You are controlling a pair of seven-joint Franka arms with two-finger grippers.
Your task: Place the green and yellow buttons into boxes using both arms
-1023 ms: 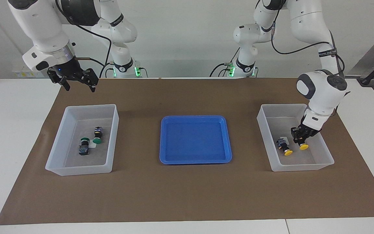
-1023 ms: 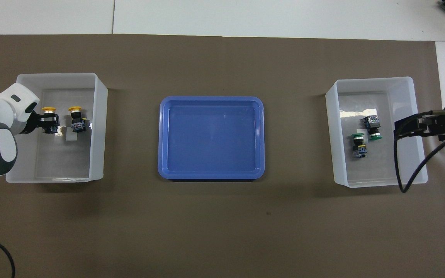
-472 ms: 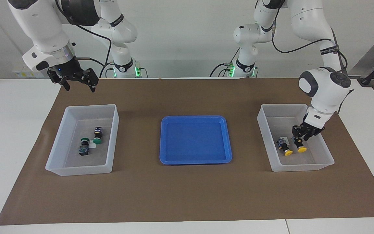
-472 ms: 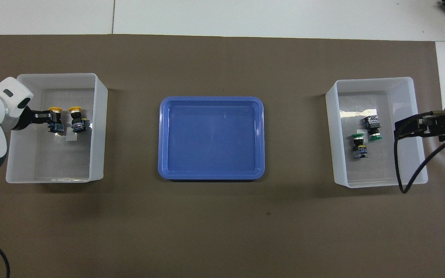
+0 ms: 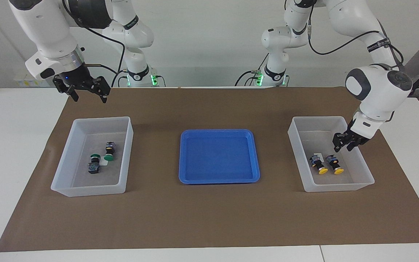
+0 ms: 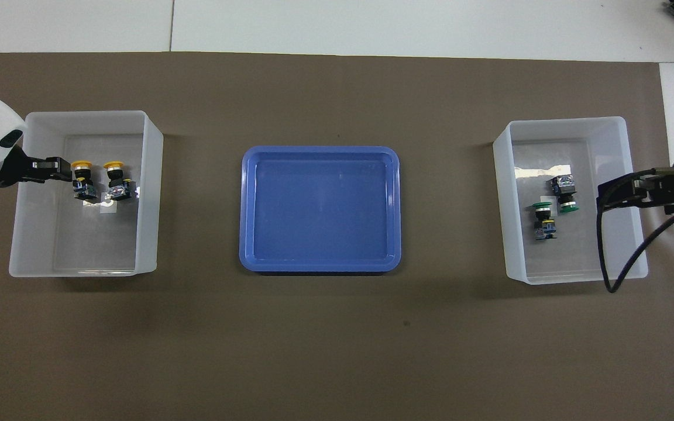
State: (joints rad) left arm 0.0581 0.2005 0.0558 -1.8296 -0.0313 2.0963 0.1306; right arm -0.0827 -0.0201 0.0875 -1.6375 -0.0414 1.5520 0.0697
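Two yellow buttons [image 5: 318, 163] [image 5: 335, 164] lie side by side in the box [image 5: 296, 153] toward the left arm's end. They also show in the overhead view [image 6: 116, 182] [image 6: 82, 181], in the same box [image 6: 151, 193]. My left gripper [image 5: 343, 146] [image 6: 59, 169] is open and empty, raised just above the second yellow button. Two green buttons [image 5: 109, 151] [image 5: 94, 163] lie in the box [image 5: 86, 189] toward the right arm's end, and show in the overhead view [image 6: 565, 193] [image 6: 543, 219]. My right gripper [image 5: 86, 92] [image 6: 606, 193] is open and empty, held high by that box [image 6: 504, 204].
A shallow blue tray [image 5: 216, 131] [image 6: 319, 151] sits empty between the two boxes. A brown mat [image 5: 209, 218] covers the table under everything. Black cable [image 6: 623, 263] hangs from the right arm over its box's edge.
My left gripper opened and let go of the second yellow button, which now lies in the box. The gripper then rose and drew back from it. The right arm has not moved.
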